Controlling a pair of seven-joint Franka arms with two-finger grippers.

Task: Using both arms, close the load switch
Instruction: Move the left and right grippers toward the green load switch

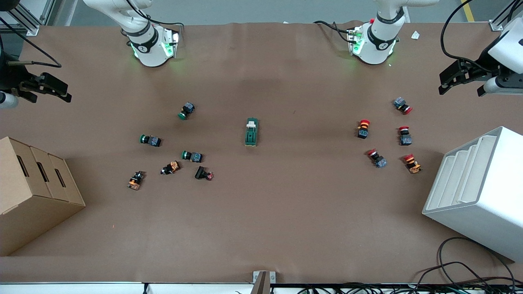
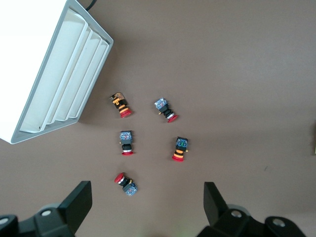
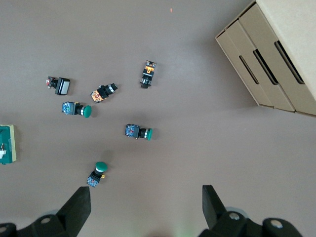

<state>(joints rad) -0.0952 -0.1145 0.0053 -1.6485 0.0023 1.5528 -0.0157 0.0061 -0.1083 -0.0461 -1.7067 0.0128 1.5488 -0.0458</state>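
Note:
The load switch (image 1: 251, 132), a dark-green block with a white lever piece at its end toward the robots' bases, lies in the middle of the table. Its edge also shows in the right wrist view (image 3: 7, 143). My left gripper (image 1: 443, 83) is open and empty, up over the left arm's end of the table near the red push-buttons; in its wrist view (image 2: 147, 202) nothing sits between the fingers. My right gripper (image 1: 65, 93) is open and empty, up over the right arm's end of the table; its wrist view (image 3: 145, 205) shows bare table between the fingers. Both are well apart from the switch.
Several green and orange push-buttons (image 1: 192, 156) lie toward the right arm's end, several red ones (image 1: 363, 128) toward the left arm's end. A cardboard box (image 1: 32, 192) and a white slotted rack (image 1: 478, 192) stand at the table's ends. Cables (image 1: 457, 277) lie at the front edge.

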